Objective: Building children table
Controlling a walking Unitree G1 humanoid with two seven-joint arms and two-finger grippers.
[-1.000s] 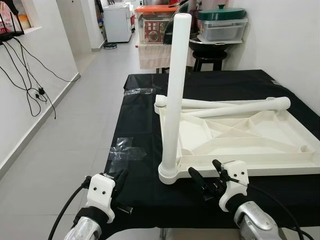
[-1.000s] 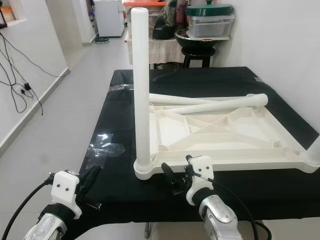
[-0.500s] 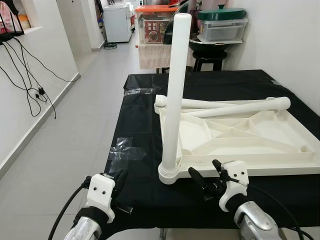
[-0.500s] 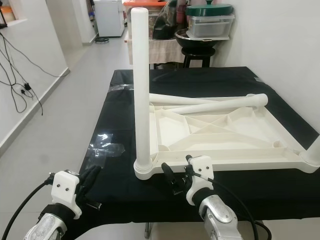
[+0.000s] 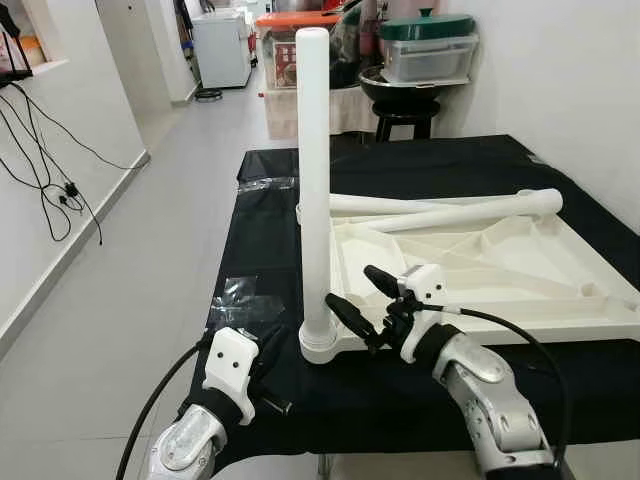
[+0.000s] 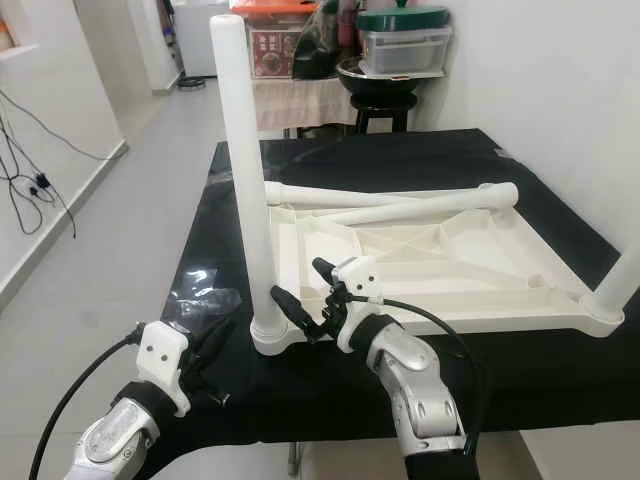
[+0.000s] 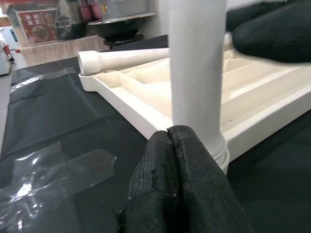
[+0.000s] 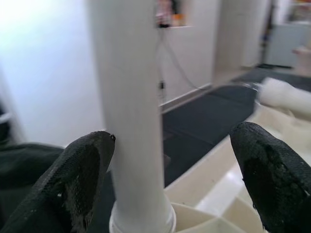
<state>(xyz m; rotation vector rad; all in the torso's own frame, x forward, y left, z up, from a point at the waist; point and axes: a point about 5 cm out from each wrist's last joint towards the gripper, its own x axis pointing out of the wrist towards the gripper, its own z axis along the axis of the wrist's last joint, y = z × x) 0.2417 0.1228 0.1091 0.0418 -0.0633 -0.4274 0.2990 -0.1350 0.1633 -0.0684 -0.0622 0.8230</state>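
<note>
One leg [image 5: 315, 190] is fitted at the near left corner; two legs [image 5: 445, 208] are left loose. Right gripper [image 5: 362, 300] is held open, left gripper [image 7: 171, 141] closed.

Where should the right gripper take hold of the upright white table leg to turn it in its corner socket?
Grip the upright white table leg low on its round shaft, just above the collar, coming in level from the robot's side. The shaft is a plain vertical cylinder, so fingers can close across it. The right gripper is open with its fingers either side of the shaft. The inverted white tabletop likely blocks approach from behind.
</note>
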